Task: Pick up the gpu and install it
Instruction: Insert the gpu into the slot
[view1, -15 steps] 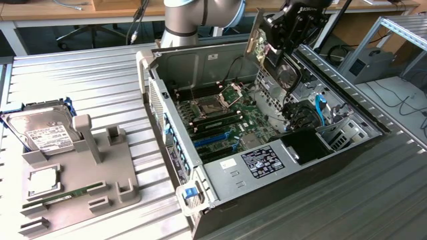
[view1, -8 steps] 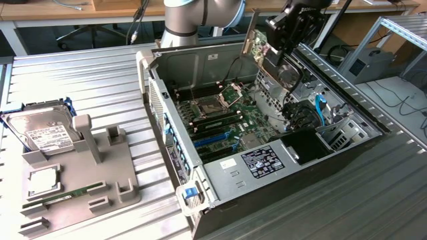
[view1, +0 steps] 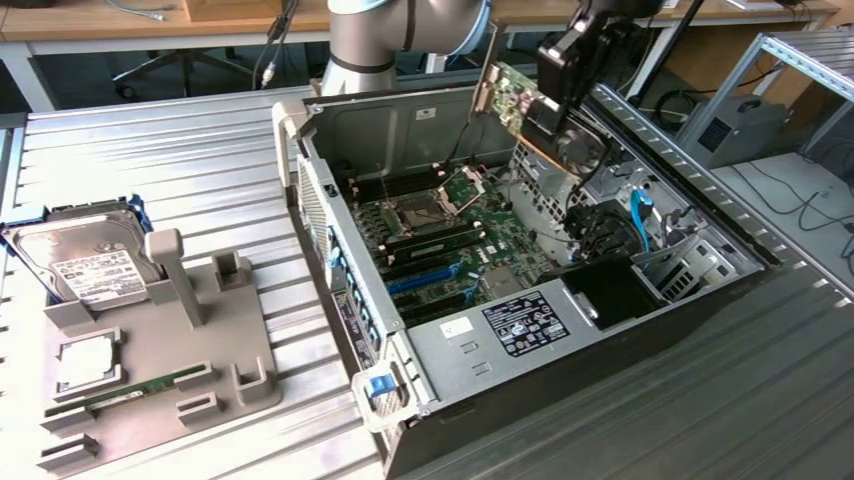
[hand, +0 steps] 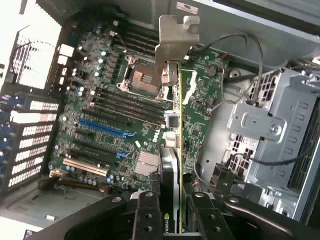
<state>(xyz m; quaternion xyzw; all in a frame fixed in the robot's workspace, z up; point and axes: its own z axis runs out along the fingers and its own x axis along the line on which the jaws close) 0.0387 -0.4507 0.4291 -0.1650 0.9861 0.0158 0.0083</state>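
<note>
the end effector (hand: 171, 207) is pinching the gpu (hand: 188, 115), its two dark fingers (hand: 145, 215) pressed against the card's opposite faces near one end. in the wrist view the card is seen edge-on, running away from the fingers with its green board on one side and a dark cooler on the other. its silver bracket (hand: 175, 42) is at the far end.

in the exterior view the gpu hangs tilted in the air above the far part of the open computer case (view1: 360, 130), just over the rim, and is not seated in any slot. the arm (view1: 367, 40) rises behind the case.

below the card lies the green motherboard (hand: 90, 65). the processor socket (hand: 137, 75) sits near the bracket end, and rows of long dark slots run beside it. a blue slot (hand: 100, 127) lies further along the board, nearer the fingers. on the other side of the card a silver drive cage (hand: 270, 125) stands inside the case, with thin cables looping over it.

the case lies on its side on a ribbed metal surface (view1: 174, 150). well apart from it, toward the exterior view's left, a grey holder (view1: 227, 370) rests on the same surface. it carries a hard drive (view1: 80, 265) propped at its far end, a processor chip (view1: 87, 362) lying flat in the middle and a slim memory stick (view1: 127, 392) lying near its front edge.
</note>
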